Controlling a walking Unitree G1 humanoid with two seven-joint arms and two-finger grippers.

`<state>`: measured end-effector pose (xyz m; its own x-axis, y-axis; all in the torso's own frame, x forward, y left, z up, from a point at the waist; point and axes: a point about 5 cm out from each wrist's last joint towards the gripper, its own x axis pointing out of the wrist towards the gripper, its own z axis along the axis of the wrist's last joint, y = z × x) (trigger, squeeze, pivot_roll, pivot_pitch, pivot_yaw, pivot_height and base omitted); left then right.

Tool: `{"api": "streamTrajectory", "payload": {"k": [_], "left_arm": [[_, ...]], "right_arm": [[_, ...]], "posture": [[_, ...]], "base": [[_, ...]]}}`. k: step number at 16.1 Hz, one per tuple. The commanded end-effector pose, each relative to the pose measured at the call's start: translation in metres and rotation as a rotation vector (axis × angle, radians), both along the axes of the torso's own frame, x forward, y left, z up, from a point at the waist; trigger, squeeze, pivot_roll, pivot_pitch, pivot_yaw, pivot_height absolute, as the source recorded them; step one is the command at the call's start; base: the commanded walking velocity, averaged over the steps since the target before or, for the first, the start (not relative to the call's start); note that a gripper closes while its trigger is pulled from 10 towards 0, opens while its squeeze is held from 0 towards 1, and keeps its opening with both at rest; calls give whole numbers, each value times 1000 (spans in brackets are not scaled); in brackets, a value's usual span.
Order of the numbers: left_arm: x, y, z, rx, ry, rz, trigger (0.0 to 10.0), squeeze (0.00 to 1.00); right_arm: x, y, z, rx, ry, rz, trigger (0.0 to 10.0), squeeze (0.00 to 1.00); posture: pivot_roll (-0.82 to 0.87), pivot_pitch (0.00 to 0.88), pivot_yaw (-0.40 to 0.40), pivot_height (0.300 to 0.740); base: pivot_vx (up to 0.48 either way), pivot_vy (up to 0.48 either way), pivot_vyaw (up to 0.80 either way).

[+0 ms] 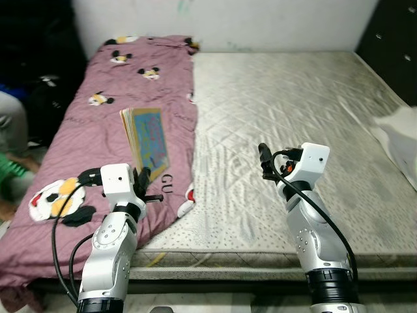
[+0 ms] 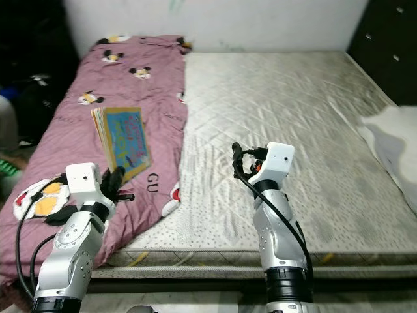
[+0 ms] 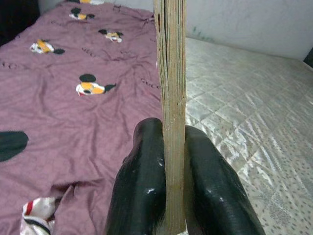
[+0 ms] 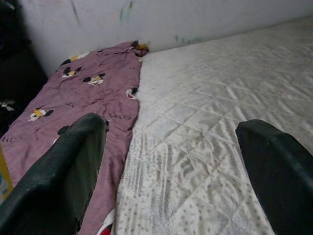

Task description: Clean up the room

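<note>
Pinched tight between two black fingers of the left gripper: a thin picture book, held upright by its lower edge above the purple cartoon blanket. Spread wide and empty, the right gripper, hovering over the bare quilted mattress. Off at the right edge, something pale, possibly a bag. Judged mid-tidy, book in hand; next, carrying it clear of the bed to a proper spot.

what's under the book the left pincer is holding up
The book, gripped at its lower edge by the left pincer, stands over the purple blanket on the mattress. The blanket patch directly behind it is hidden.
</note>
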<state>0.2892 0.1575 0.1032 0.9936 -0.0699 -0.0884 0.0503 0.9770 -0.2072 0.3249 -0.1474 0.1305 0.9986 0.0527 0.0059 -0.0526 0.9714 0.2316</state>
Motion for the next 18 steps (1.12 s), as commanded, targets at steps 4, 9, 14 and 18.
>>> {"api": "streamTrajectory", "payload": {"k": [4, 9, 14, 18], "left_arm": [[3, -6, 6, 7, -34, -13, 10000, 0], [7, -8, 9, 18, -50, -13, 10000, 0], [9, -5, 10, 30, -57, 5, 10000, 0], [8, -5, 9, 28, -55, 5, 10000, 0]], "right_arm": [[1, -3, -1, -23, 24, -33, 10000, 0], [1, 2, 3, -58, -13, -14, 10000, 0], [2, 0, 1, -65, -7, -31, 10000, 0], [1, 2, -1, -69, 0, -29, 10000, 0]], "posture": [[-50, 0, -2, 740], [-50, 0, -6, 740], [-43, 0, -9, 740], [-44, 0, -7, 740]], "base": [[0, 0, 0], [0, 0, 0], [0, -58, 0], [0, -296, 0]]}}
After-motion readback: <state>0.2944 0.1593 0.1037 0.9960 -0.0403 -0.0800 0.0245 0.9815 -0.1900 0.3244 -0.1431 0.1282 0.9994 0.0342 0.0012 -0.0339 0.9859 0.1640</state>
